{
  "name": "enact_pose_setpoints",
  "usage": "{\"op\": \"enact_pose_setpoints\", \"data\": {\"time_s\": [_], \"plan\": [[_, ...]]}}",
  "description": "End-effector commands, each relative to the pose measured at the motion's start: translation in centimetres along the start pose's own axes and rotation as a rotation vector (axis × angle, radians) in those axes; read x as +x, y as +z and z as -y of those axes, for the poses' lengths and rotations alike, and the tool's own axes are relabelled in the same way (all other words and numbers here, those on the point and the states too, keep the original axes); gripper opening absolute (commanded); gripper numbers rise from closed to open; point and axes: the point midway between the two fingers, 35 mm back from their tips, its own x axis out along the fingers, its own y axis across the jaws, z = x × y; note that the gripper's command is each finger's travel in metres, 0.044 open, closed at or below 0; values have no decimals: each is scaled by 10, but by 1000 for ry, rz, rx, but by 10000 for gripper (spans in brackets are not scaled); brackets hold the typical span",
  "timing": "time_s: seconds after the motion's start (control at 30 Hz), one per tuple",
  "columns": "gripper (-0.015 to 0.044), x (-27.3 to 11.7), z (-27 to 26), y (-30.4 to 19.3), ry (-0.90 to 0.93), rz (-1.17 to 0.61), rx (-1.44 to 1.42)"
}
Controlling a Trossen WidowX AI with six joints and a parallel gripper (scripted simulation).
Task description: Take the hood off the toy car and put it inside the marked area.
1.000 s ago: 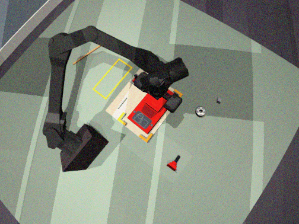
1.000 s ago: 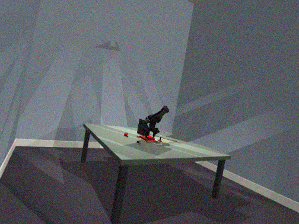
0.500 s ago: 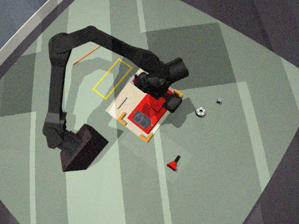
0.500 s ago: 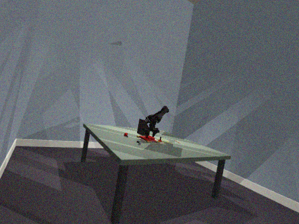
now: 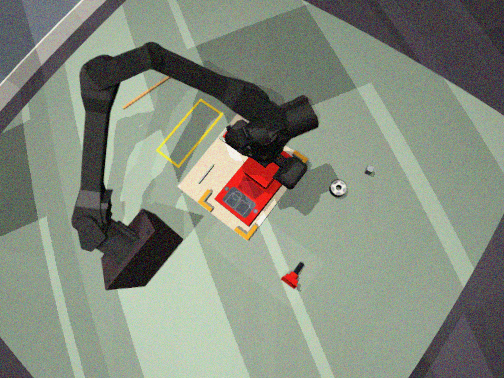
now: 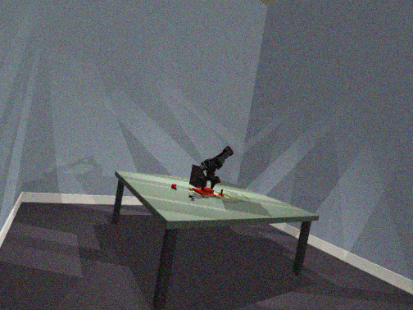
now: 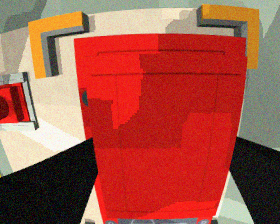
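Note:
The toy car (image 5: 250,216) (image 6: 204,193) (image 7: 162,220) is red and lies on a cream board (image 5: 190,185) (image 7: 127,22), with a grey panel at one end. Its red hood (image 5: 264,174) (image 7: 165,100) is a long flat panel with thin seam lines. My gripper (image 7: 163,143) is shut on the hood, one black finger against each long side. In the top view the arm covers part of the hood. Whether the hood is raised off the car is unclear. The marked area (image 5: 179,124) is a yellow outline on the table, beside the board.
Orange corner blocks (image 5: 205,201) (image 5: 246,234) (image 5: 300,156) (image 7: 35,50) (image 7: 254,35) stand around the car. A wheel-like ring (image 5: 344,189), a small grey cube (image 5: 369,170) and a red piece with a black handle (image 5: 290,278) lie on the table. An orange rod (image 5: 145,94) lies beyond the marked area.

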Motion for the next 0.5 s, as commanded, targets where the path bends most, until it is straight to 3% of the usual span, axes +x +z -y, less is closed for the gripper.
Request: {"op": "enact_pose_setpoints", "data": {"time_s": [0.0,0.47], "plan": [[0,-5,1,0,-3,4,0],[0,-14,1,0,-2,4,1]]}}
